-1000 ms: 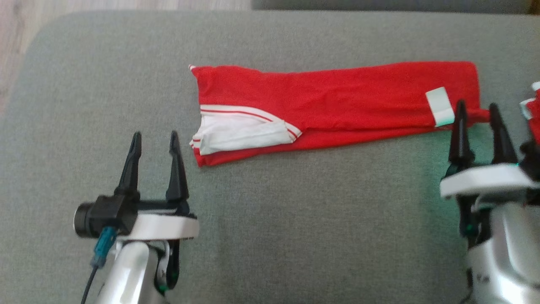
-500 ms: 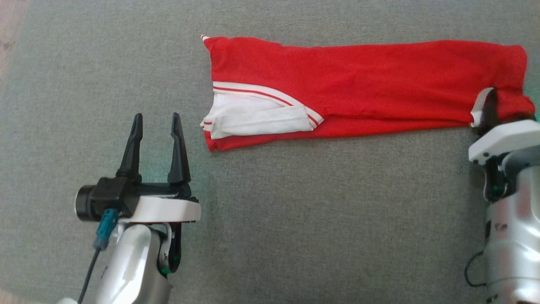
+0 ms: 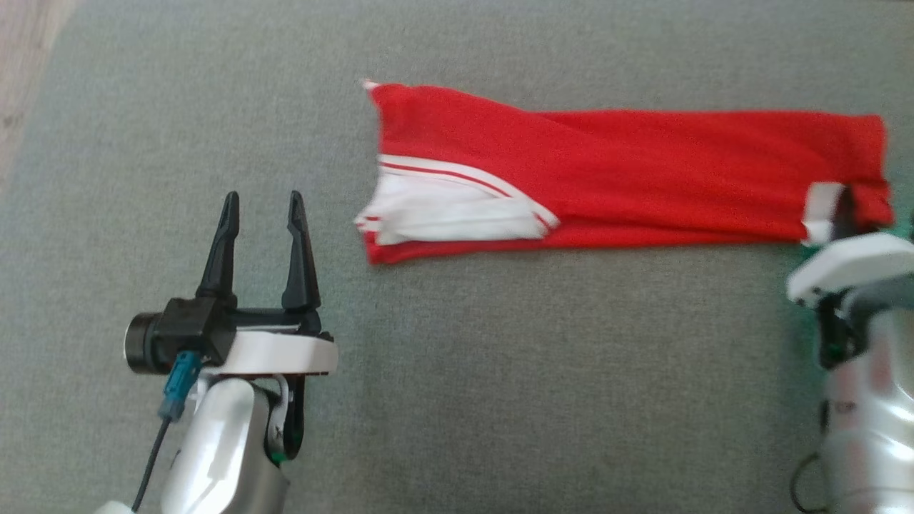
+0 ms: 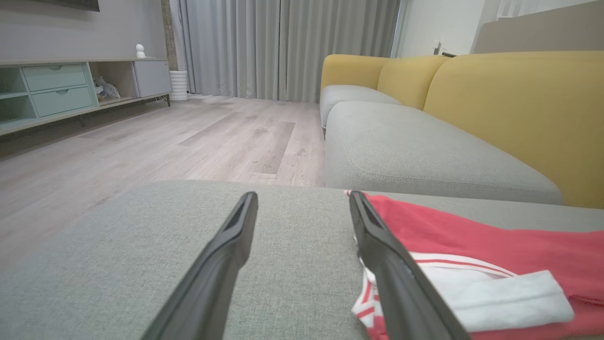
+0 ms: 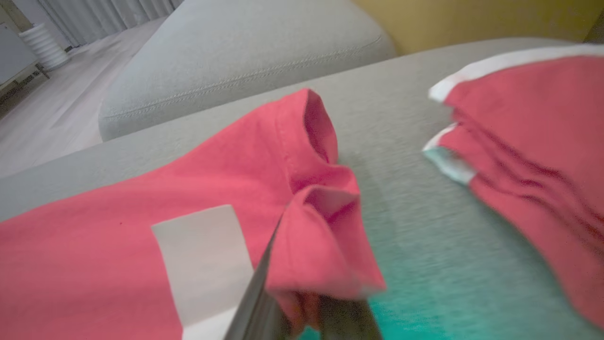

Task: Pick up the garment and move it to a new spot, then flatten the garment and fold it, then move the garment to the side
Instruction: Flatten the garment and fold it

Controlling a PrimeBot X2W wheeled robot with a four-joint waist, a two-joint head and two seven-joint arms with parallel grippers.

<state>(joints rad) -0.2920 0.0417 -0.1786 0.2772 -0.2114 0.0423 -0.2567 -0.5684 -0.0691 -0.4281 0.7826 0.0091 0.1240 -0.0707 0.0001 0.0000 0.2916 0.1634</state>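
Note:
The garment (image 3: 628, 178) is red with white trim, laid as a long folded strip across the grey cushion (image 3: 500, 371). Its white-striped end points left and a white label (image 3: 820, 203) sits near its right end. My right gripper (image 3: 846, 210) is shut on the near right corner of the garment (image 5: 118, 236), and in the right wrist view the red cloth bunches up over the right gripper (image 5: 302, 302). My left gripper (image 3: 262, 203) stands open and holds nothing, a little left of the striped end. In the left wrist view the left gripper (image 4: 303, 196) has the garment (image 4: 495, 245) just to its right.
A second red piece with white edging (image 5: 528, 141) lies on the cushion just right of the held corner. Yellow sofa backs (image 4: 519, 108) rise behind the cushion. Wooden floor (image 4: 165, 137) lies beyond its left edge, with a low cabinet (image 4: 56, 89) further off.
My right gripper moved forward onto the garment's right end and shut on its near corner, bunching the cloth. The head camera shifted. The left gripper stayed open in place.

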